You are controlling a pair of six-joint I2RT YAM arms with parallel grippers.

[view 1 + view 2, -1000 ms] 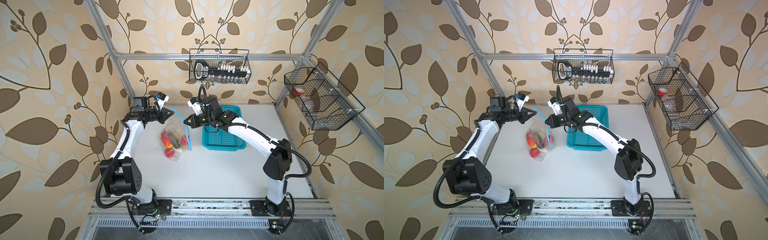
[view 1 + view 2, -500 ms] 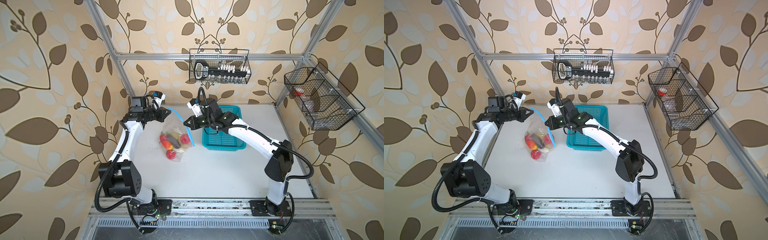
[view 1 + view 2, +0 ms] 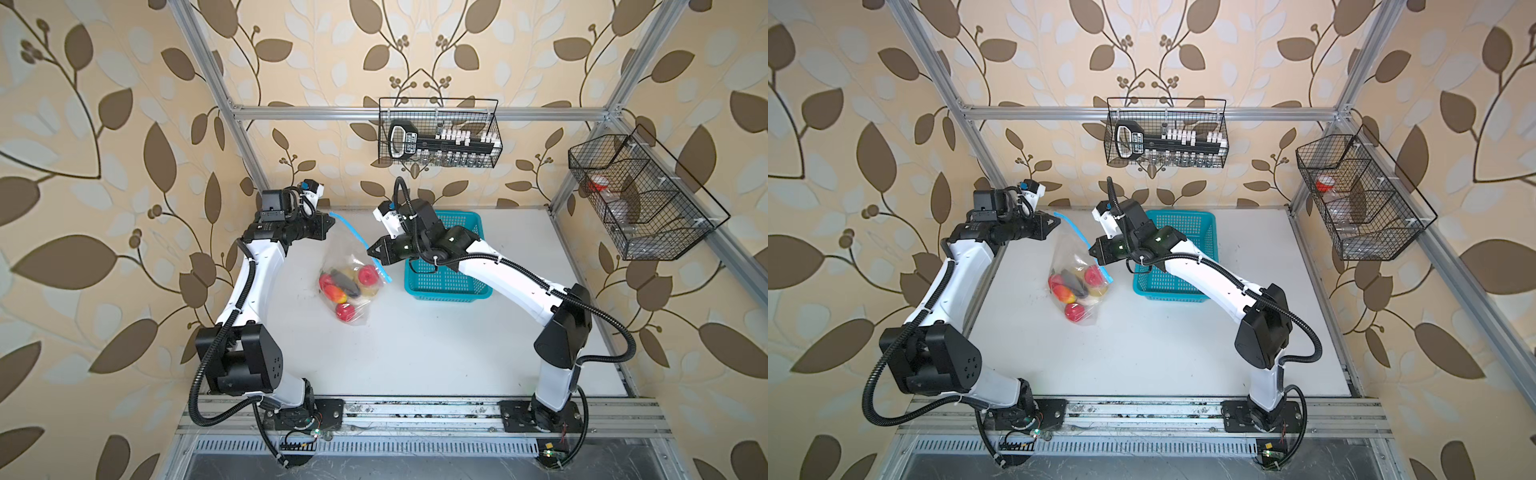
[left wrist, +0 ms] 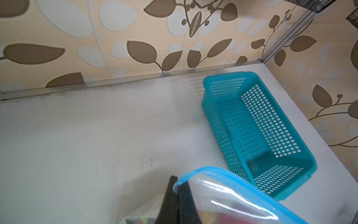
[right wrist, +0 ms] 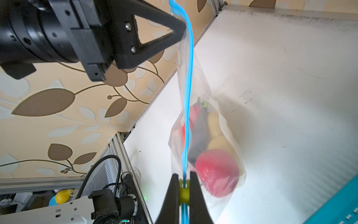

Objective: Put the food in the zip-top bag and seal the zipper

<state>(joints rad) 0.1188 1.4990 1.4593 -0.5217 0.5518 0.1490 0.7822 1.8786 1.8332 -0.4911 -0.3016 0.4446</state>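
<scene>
Now left claw (image 3: 331, 221) is pinched shut on the zipper (image 3: 352, 232) at its far end. Right claw (image 5: 184, 174) clamps the yellow slider (image 5: 184, 192). The strip's long axis runs taut, claw to claw, so any slide likely follows that line. The zip-top bag (image 3: 353, 266) hangs between them, food (image 3: 345, 286) inside, its bottom seemingly on the desk (image 3: 415, 353). Label on the racked tool (image 3: 409, 143) is unreadable.
</scene>
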